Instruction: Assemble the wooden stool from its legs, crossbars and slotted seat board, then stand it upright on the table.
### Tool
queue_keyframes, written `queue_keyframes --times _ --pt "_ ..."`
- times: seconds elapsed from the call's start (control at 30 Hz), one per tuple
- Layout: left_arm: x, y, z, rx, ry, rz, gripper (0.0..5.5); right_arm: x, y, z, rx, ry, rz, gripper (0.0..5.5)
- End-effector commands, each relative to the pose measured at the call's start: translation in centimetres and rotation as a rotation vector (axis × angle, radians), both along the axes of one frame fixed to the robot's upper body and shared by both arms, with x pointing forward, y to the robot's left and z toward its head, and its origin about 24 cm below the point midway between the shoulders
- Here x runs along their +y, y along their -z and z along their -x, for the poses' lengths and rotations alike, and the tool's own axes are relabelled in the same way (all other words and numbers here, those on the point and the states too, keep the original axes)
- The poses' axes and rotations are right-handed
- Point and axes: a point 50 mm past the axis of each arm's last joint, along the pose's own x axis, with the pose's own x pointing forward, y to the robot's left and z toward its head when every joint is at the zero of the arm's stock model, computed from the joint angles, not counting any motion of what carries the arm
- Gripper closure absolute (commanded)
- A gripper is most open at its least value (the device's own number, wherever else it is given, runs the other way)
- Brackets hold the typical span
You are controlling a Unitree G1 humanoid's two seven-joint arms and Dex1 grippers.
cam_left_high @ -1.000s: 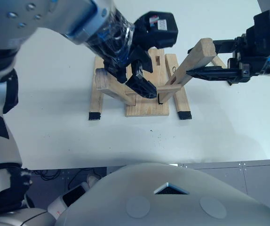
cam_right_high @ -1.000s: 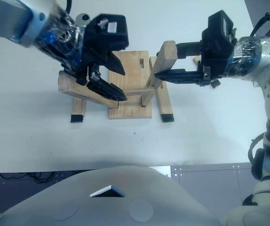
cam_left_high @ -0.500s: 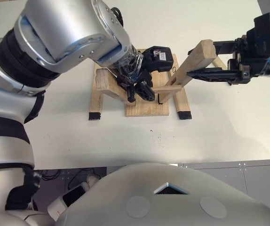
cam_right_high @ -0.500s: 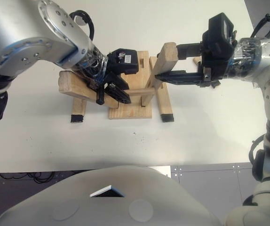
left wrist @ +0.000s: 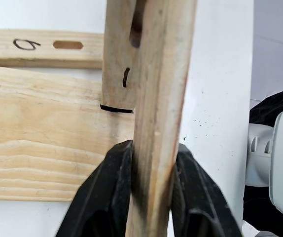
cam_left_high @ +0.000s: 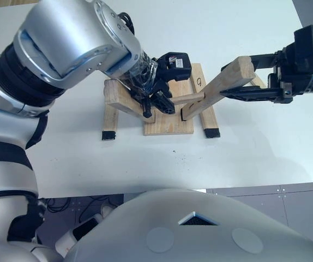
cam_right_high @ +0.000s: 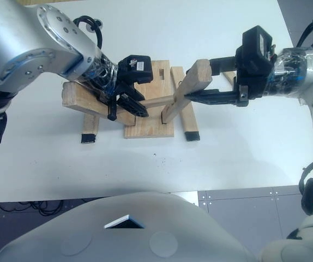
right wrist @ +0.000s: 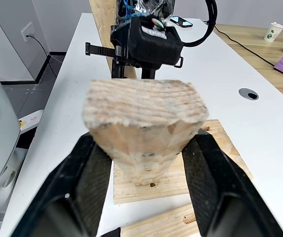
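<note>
— Left hand (cam_left_high: 159, 103) is clamped on the crossbar, which sits tilted above the board (cam_left_high: 170, 124). How do I seat this joint cleanly?

— The crossbar (cam_left_high: 188, 99) runs from the left leg to the right leg (cam_left_high: 219, 87), and your right hand (cam_left_high: 238, 75) grips that one near its top end. Is the peg home?

— I can't tell how deep it is. The joint looks angled to me.

— Then I'd brace with the left, swing the right leg square to the crossbar, and push along the bar's axis, not down at the worktop (cam_left_high: 64, 147). Forcing it crooked could jam the slot.
</note>
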Motion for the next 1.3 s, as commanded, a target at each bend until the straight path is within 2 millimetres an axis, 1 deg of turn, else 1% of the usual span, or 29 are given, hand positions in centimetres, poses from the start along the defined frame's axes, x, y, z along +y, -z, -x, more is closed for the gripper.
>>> queue_keyframes --times 0.03,0.23,0.3,0.43,0.53,0.67,0.77,0.87,1.0,1.1,1.13,1.17,1.2,1.3 --pt "2.5 3.7 0.4 0.133 -0.139 -0.202 4.62 -0.2 2.3 0.4 0.113 0.077 0.068 3.47" --pt "1.9 5.2 0.8 0.237 -0.138 -0.306 4.62 1.3 2.3 0.9 0.103 0.065 0.031 3.47" --pt "1.4 5.3 0.8 0.261 -0.123 -0.31 4.62 2.0 2.2 1.1 0.096 0.049 0.013 3.47" --pt "0.0 3.9 0.3 0.264 -0.106 -0.256 4.62 3.9 2.7 1.2 0.1 0.011 -0.015 3.47" --pt "-0.4 3.2 -0.1 0.246 -0.11 -0.233 4.59 5.0 3.2 1.3 0.115 -0.018 -0.019 3.47" --pt "-0.9 2.9 -0.1 0.241 -0.098 -0.2 4.56 5.8 3.8 1.8 0.144 -0.06 -0.01 3.47" --pt "-1.1 3.1 0.3 0.244 -0.082 -0.193 4.56 6.8 4.4 2.3 0.173 -0.108 0.001 3.47" --pt "-1.7 3.2 0.4 0.238 -0.065 -0.163 4.56 7.9 5.4 2.4 0.198 -0.106 0.02 3.47" --pt "-2.5 1.9 -0.1 0.215 -0.055 -0.056 4.56 8.5 6.2 2.5 0.221 -0.081 0.021 3.47" --pt "-1.9 0.2 -0.8 0.192 -0.066 0.048 4.56 8.5 6.7 2.1 0.232 -0.03 0.025 3.47" --pt "-1.6 -0.3 -1.0 0.189 -0.071 0.071 4.19 8.4 6.8 2.1 0.238 -0.017 0.026 3.47" --pt "-1.3 -0.8 -1.1 0.185 -0.077 0.088 4.01 8.3 6.9 2.1 0.244 -0.008 0.026 3.47" --pt "-1.1 -1.3 -1.3 0.174 -0.08 0.104 3.77 8.2 6.8 2.0 0.25 -0.004 0.022 3.08" --pt "-0.7 -2.4 -1.6 0.123 -0.063 0.135 3.37 8.3 6.6 2.0 0.253 -0.003 0.02 2.59"
